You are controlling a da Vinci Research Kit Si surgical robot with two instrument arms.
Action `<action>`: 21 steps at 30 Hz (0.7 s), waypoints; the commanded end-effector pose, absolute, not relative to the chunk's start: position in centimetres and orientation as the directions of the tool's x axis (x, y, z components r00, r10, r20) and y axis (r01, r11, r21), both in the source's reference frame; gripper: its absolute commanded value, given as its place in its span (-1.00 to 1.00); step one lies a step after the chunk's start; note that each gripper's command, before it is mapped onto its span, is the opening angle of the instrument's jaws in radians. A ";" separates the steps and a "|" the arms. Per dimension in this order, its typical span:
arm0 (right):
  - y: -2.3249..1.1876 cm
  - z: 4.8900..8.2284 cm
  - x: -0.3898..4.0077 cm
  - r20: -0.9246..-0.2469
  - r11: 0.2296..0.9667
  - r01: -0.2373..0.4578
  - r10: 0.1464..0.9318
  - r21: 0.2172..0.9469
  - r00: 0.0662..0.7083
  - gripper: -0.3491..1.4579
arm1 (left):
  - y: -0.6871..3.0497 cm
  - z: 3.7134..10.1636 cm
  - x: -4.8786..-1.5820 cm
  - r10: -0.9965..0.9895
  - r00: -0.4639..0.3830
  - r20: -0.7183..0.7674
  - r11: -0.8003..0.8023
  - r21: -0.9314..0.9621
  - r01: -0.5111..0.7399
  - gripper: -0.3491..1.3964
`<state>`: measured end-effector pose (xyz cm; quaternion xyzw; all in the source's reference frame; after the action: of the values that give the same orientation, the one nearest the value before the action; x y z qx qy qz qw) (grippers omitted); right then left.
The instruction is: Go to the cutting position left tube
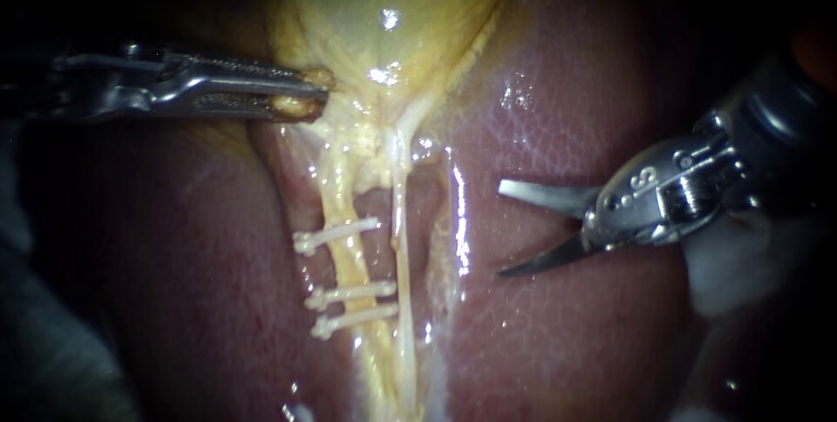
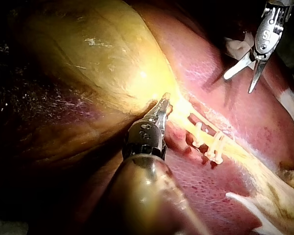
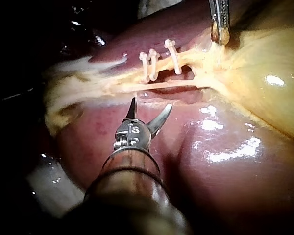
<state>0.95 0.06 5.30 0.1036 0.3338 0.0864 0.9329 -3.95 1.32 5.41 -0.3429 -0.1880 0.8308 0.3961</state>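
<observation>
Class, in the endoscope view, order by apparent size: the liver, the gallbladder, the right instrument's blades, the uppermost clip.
1. liver
2. gallbladder
3. blades of the right instrument, spread open
4. uppermost clip; a single blade looks about as long, and the blades may lie nearer the camera, so unsure.

left instrument [image 1: 314, 93]: shaft level, jaws clamped on gallbladder [image 1: 384, 3] | right instrument [image 1: 501, 229]: shaft slanting, jaws spread wide
</observation>
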 end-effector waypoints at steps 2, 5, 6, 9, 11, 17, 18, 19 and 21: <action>0.06 5.31 0.94 -0.611 0.962 -0.082 0.231 0.262 0.757 0.97 | 1.33 5.35 -3.90 0.787 -0.452 -0.419 -0.615 -0.587 -0.527 -1.00; 0.05 5.31 0.95 -0.611 0.962 -0.082 0.231 0.262 0.757 0.97 | 1.37 5.20 -3.81 0.789 -0.453 -0.416 -0.613 -0.592 -0.523 -1.00; 0.05 5.31 0.95 -0.611 0.962 -0.082 0.231 0.262 0.757 0.97 | 1.39 5.15 -3.77 0.789 -0.451 -0.416 -0.612 -0.589 -0.527 -1.00; 0.05 5.31 0.95 -0.611 0.962 -0.082 0.231 0.262 0.757 0.97 | 1.48 4.98 -3.65 0.792 -0.449 -0.415 -0.610 -0.578 -0.542 -1.00; 0.05 5.31 0.95 -0.611 0.962 -0.082 0.231 0.262 0.757 0.97 | 1.54 4.91 -3.59 0.794 -0.444 -0.415 -0.608 -0.576 -0.547 -1.00; 0.05 5.31 0.99 -0.627 0.955 -0.057 0.236 0.292 0.742 0.97 | 1.57 4.88 -3.55 0.796 -0.436 -0.421 -0.606 -0.574 -0.551 -1.00; 0.04 5.32 1.00 -0.632 0.952 -0.048 0.238 0.301 0.738 0.97 | 1.56 4.88 -3.56 0.796 -0.436 -0.421 -0.606 -0.574 -0.551 -1.00; 0.04 5.32 1.03 -0.639 0.949 -0.039 0.240 0.311 0.731 0.97 | 1.56 4.89 -3.56 0.796 -0.436 -0.421 -0.606 -0.574 -0.551 -1.00; 0.01 5.35 1.10 -0.659 0.935 -0.025 0.268 0.354 0.703 0.97 | 1.56 4.89 -3.56 0.796 -0.436 -0.421 -0.606 -0.574 -0.552 -1.00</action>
<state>1.14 -0.01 5.36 0.1679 0.3857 0.0829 0.9034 -3.56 1.56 4.88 -0.3416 -0.1786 0.8282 0.4068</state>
